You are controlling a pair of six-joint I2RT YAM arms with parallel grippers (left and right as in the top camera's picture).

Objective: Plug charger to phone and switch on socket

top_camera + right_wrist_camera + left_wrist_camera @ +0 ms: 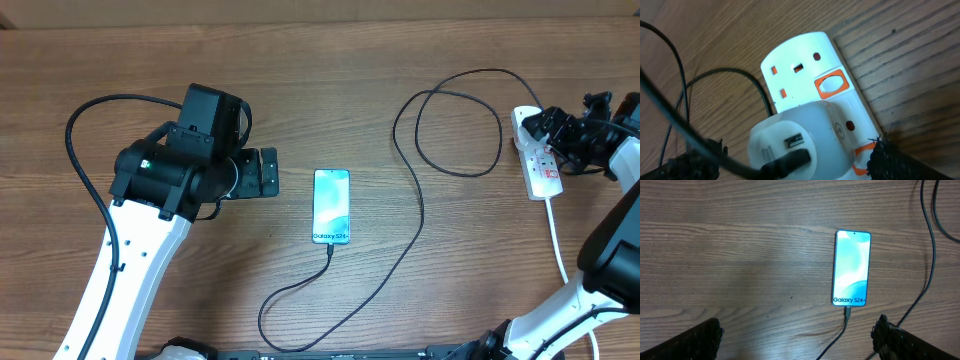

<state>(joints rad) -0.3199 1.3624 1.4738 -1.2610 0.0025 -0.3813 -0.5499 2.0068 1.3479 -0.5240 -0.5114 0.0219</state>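
Note:
The phone [331, 207] lies flat mid-table, its cyan screen [852, 268] facing up. The charger's black cable [420, 215] has its tip [847, 313] in the phone's near end and loops away to the socket [543, 172] at the far right. My left gripper [262, 172] hovers left of the phone, open [795, 340], nothing between its fingers. My right gripper [556, 130] is over the socket's far end. It is open [792, 162], its fingers either side of a white adapter [790, 132] plugged into the strip, with the black cable end [790, 160] in it. The right fingertip [890, 160] sits at an orange switch [862, 155].
A second orange switch [831, 85] and a free outlet [790, 75] lie further along the strip. The strip's thick white cord [556, 240] runs toward the table's front. The charger cable makes a wide loop [455, 120] between phone and strip. The left arm's own cable [85, 150] arcs at the left.

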